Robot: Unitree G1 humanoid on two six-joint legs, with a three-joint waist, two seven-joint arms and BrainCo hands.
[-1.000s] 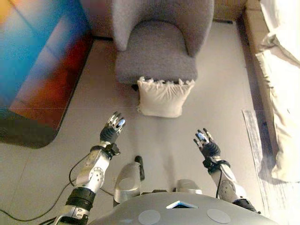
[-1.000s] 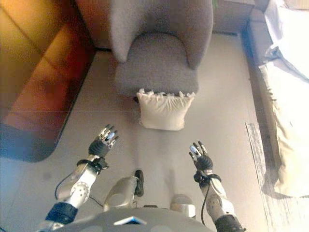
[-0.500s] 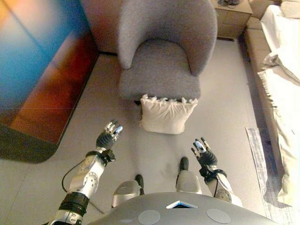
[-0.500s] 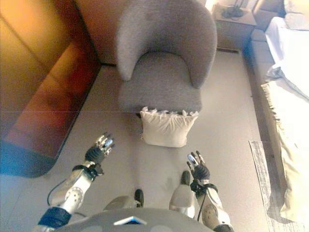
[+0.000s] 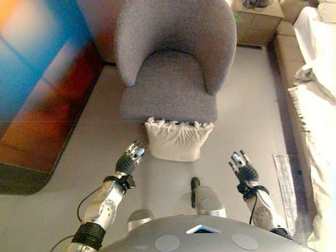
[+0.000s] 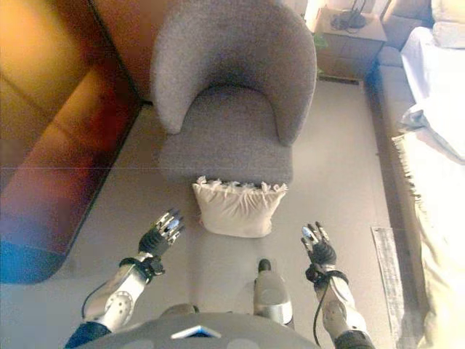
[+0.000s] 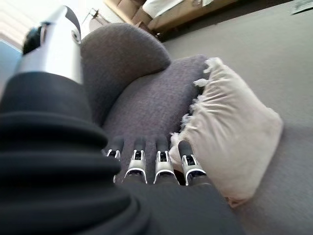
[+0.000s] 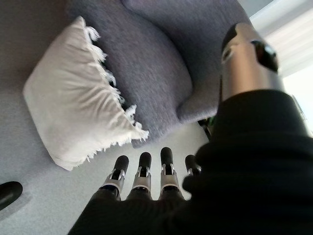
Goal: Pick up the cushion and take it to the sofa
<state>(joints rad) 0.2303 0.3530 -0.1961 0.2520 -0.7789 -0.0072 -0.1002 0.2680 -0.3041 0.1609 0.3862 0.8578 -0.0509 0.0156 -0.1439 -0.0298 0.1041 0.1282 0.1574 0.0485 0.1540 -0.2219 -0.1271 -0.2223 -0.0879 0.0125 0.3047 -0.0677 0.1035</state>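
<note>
A cream cushion (image 5: pixel 177 140) with a fringed top edge stands on the floor, leaning against the front of a grey armchair (image 5: pixel 170 79). It also shows in the left wrist view (image 7: pixel 234 132) and the right wrist view (image 8: pixel 73 117). My left hand (image 5: pixel 130 158) is open, fingers straight, just left of the cushion's lower left corner and apart from it. My right hand (image 5: pixel 243 167) is open, to the right of the cushion with a gap of floor between. Both hands hold nothing.
A dark glossy cabinet (image 5: pixel 37 89) runs along the left. A sofa or bed with pale cloth (image 5: pixel 315 94) runs along the right side. A small wooden side table (image 5: pixel 256 14) stands behind the armchair. A pale rug edge (image 5: pixel 286 189) lies at the right.
The camera has shifted closer to the armchair and cushion. My left hand now sits nearer the cushion's left corner. Both hands stay open and empty.
</note>
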